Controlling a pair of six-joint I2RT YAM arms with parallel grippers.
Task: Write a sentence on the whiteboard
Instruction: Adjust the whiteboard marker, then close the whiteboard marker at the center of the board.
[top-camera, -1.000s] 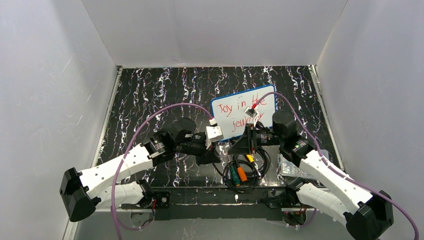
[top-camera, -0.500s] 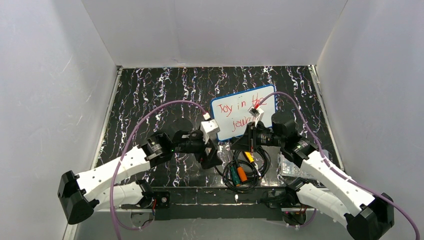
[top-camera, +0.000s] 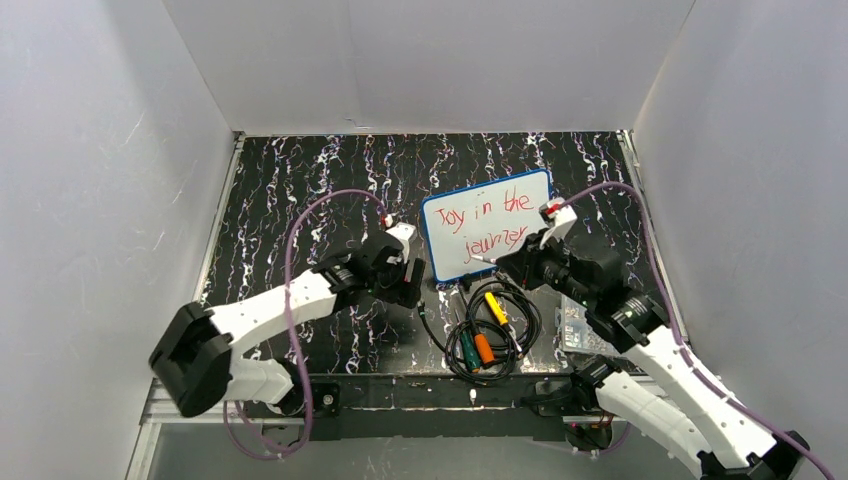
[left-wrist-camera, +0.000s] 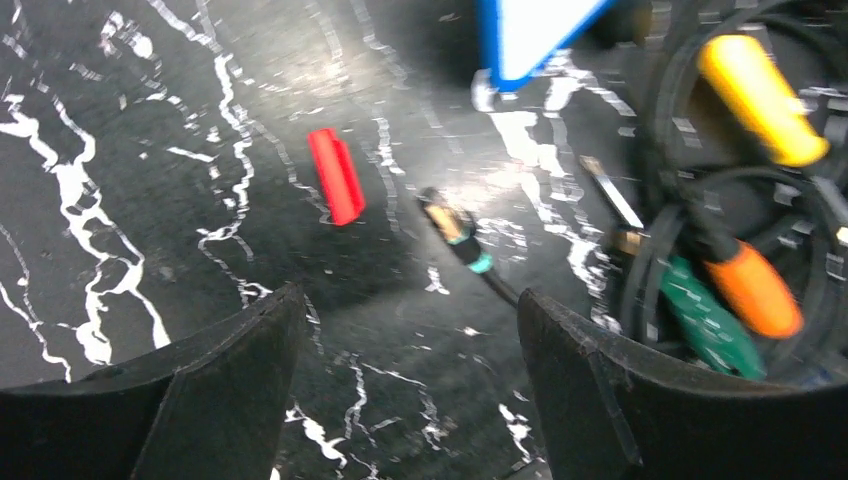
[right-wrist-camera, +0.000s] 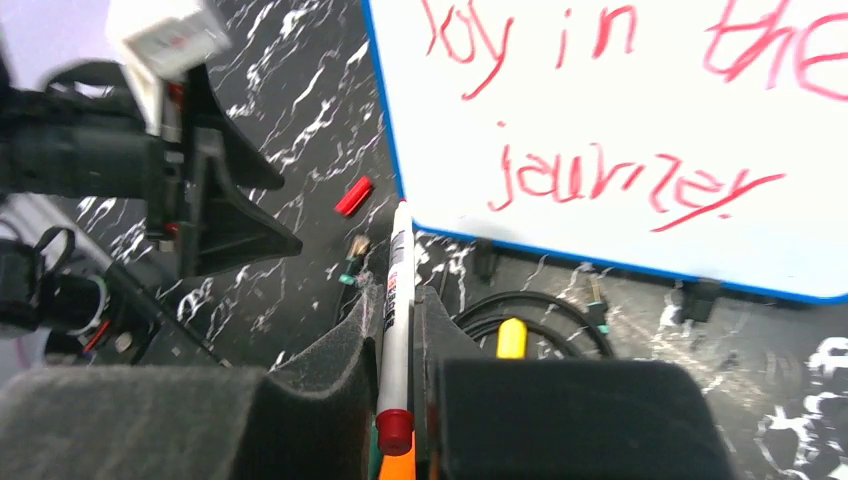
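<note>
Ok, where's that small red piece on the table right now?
In the left wrist view, the small red piece lies on the table by the near-left corner of the whiteboard, beside a cable plug, ahead of the open left end effector.

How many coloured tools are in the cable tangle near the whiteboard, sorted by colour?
yellow tool: 1
orange tool: 1
green tool: 1
Total: 3
</note>
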